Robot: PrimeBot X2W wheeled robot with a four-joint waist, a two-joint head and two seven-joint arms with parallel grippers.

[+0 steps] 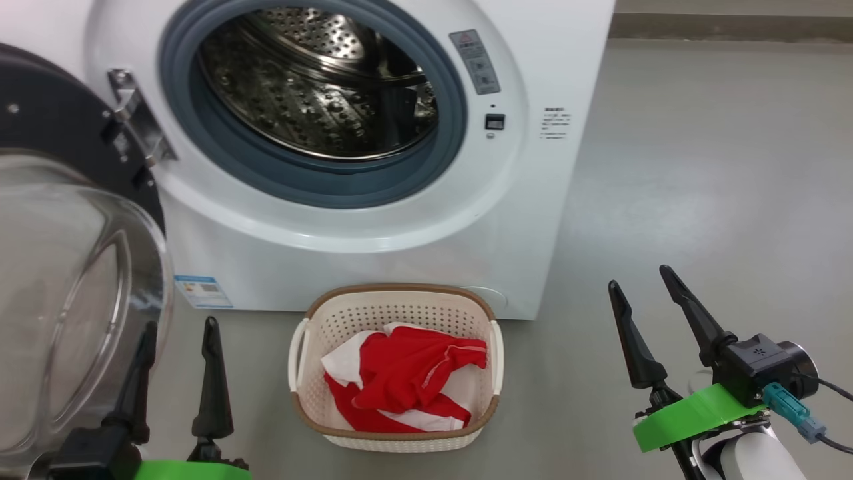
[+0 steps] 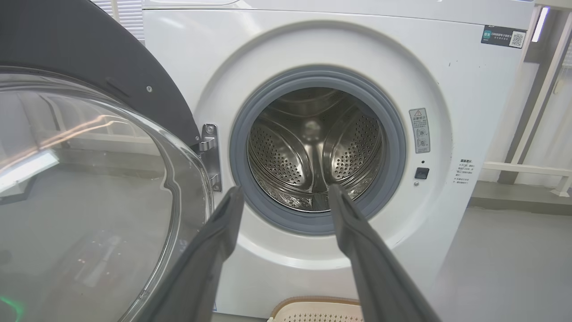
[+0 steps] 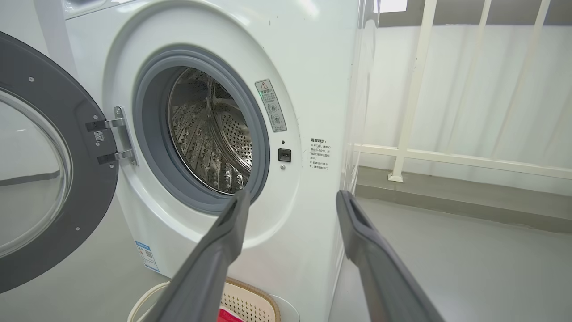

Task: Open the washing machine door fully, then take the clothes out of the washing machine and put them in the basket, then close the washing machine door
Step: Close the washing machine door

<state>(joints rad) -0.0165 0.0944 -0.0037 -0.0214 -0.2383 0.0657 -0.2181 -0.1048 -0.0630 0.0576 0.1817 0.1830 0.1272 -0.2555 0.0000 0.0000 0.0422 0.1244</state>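
Here, smooth grey floor [image 1: 700,167] beneath basket [image 1: 400,291]

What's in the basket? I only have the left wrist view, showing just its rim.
Observer: Red clothes lie bunched inside the basket, in front of the washing machine.
Operator: And the other arm?
Observer: The right pincer is open and empty, to the basket's right, above the floor.
Operator: And mine, relative to the basket?
Observer: The left pincer, open, is to the basket's left, beside the glass of the washing machine door.
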